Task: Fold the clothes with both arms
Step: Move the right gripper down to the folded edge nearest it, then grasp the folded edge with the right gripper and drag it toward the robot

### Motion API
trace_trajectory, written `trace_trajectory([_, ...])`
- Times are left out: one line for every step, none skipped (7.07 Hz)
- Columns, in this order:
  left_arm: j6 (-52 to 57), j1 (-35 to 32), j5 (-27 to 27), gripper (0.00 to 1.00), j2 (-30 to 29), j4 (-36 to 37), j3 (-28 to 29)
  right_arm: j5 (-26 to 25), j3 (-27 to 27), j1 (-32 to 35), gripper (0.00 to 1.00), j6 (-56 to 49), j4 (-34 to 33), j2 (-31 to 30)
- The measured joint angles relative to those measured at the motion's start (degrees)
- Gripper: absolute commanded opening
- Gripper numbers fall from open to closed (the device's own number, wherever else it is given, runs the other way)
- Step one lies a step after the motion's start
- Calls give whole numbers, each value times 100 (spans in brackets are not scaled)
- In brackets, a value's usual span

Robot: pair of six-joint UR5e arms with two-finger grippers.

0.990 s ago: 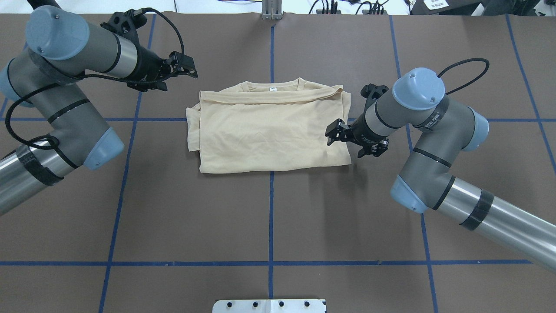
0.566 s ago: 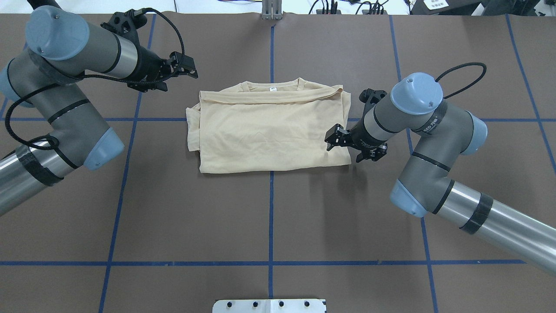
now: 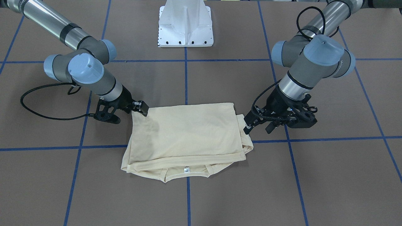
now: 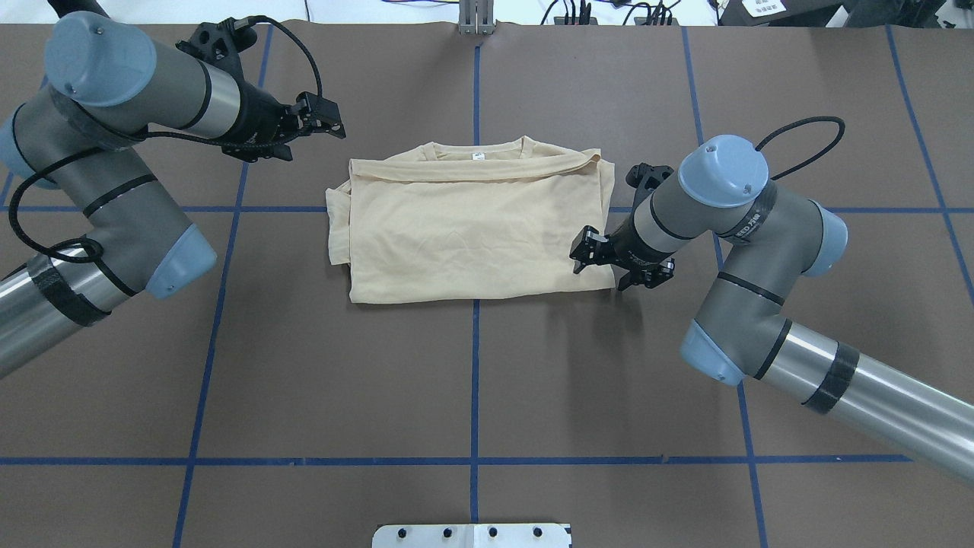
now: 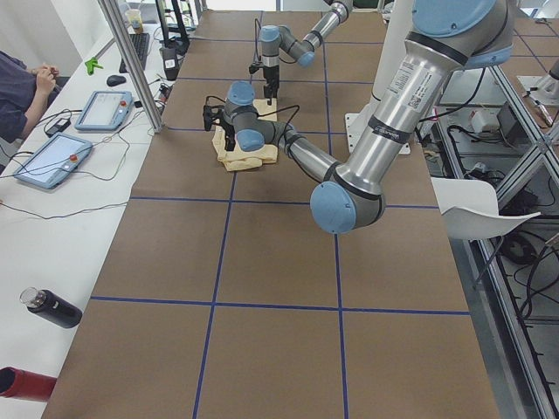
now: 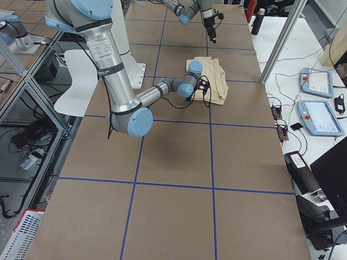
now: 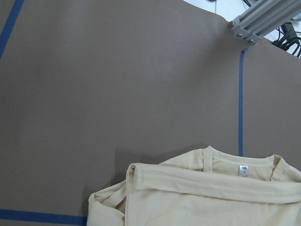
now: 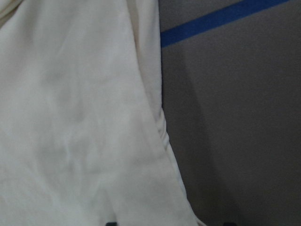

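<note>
The soft, limp shirt [image 4: 472, 228] is best pinched at its corner by the parted right fingers [image 4: 584, 239]; the left fingers [image 4: 318, 103] are parted too.

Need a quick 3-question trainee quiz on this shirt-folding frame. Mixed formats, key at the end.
1. True or false: the left gripper is shut on the T-shirt.
2. Where is the right gripper? A) at the collar B) at the shirt's edge on the robot's right, toward the near corner C) at the shirt's edge on the robot's left
3. Fill in: the neck tag lies on the side of the shirt ____ the robot.

Key: 1 false, the left gripper is open and off the T-shirt. 2 B. 3 farthest from.
</note>
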Motion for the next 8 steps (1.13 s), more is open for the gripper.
trace_trajectory([1, 0, 0, 99, 4, 0, 1, 5, 3, -4, 0, 0, -24, 6])
trace_trajectory([1, 0, 2, 99, 5, 0, 5, 8, 27, -5, 0, 0, -98, 19])
trace_trajectory([1, 0, 6, 99, 3, 0, 6, 13, 90, 0, 0, 0, -180, 25])
trace_trajectory([1, 0, 8, 99, 0, 0, 4, 79, 167, 3, 0, 0, -218, 15])
trace_trajectory([1, -1, 8, 99, 0, 0, 0, 207, 261, 4, 0, 0, -236, -2])
trace_trajectory([1, -5, 9, 99, -1, 0, -7, 316, 383, -32, 0, 0, -275, -41])
trace_trajectory([1, -8, 7, 99, 3, 0, -11, 548, 528, -110, 0, 0, -356, -98])
trace_trajectory([1, -11, 3, 99, 13, 0, -17, 896, 684, -227, 0, 2, -419, -135])
